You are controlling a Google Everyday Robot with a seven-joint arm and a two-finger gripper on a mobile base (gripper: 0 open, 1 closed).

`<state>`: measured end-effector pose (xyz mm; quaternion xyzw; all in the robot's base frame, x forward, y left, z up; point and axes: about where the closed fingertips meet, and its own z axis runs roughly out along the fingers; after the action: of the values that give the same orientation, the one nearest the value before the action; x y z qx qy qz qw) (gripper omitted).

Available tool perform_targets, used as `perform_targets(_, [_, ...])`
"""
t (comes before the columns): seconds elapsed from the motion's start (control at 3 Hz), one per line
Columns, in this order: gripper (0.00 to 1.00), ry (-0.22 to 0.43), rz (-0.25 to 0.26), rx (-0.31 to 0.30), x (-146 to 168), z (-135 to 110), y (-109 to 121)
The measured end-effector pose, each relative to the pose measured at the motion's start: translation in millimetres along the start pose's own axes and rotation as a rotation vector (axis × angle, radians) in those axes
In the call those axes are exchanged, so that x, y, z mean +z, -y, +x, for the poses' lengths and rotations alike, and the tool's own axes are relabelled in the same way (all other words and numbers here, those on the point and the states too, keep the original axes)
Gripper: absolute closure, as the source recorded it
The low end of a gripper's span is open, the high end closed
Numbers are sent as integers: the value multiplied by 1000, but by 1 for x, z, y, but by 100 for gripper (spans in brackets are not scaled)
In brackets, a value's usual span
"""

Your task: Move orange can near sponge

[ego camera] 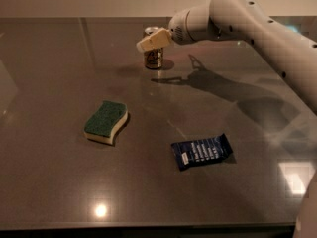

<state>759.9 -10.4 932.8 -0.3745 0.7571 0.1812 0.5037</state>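
The orange can (154,59) stands upright at the far middle of the dark table (54,58). My gripper (150,42) reaches in from the right on the white arm and sits at the can's top, covering part of its upper rim. The sponge (105,121), with a green top and pale yellow body, lies flat at left of centre, well in front of the can and apart from it.
A flat dark-blue snack wrapper (201,151) lies right of centre, nearer the front edge. The white arm (257,29) spans the upper right and casts a shadow on the table behind the wrapper. Light spots reflect at the front of the table.
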Motion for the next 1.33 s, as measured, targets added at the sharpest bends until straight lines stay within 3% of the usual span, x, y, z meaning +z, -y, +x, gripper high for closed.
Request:
perform_targets(1.0, [0,22,5,40,18,13,10])
perform_targets(1.33, [16,25,-1,47,20,13,13])
